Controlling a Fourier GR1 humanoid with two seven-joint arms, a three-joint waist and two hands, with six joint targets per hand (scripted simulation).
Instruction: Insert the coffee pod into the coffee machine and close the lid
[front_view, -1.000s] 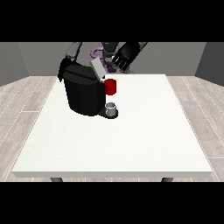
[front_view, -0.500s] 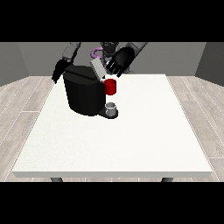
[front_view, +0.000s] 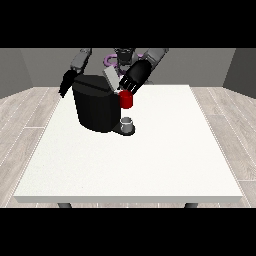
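Observation:
A black coffee machine (front_view: 96, 107) stands on the white table (front_view: 150, 155) at the back left, with a red front part (front_view: 126, 99) and a small grey cup (front_view: 127, 123) on its base. Its grey lid (front_view: 111, 78) tilts up at the machine's top right. The hand at the view's right (front_view: 134, 78) is right beside the lid, its fingers pointing down toward the red part. The hand at the view's left (front_view: 66, 82) hangs behind the machine's left edge. I see no coffee pod.
The robot's torso (front_view: 122, 56) stands behind the table's far edge. Wooden floor surrounds the table.
The hand at the view's right has come down and leftward onto the lid area. The hand at the view's left has barely shifted.

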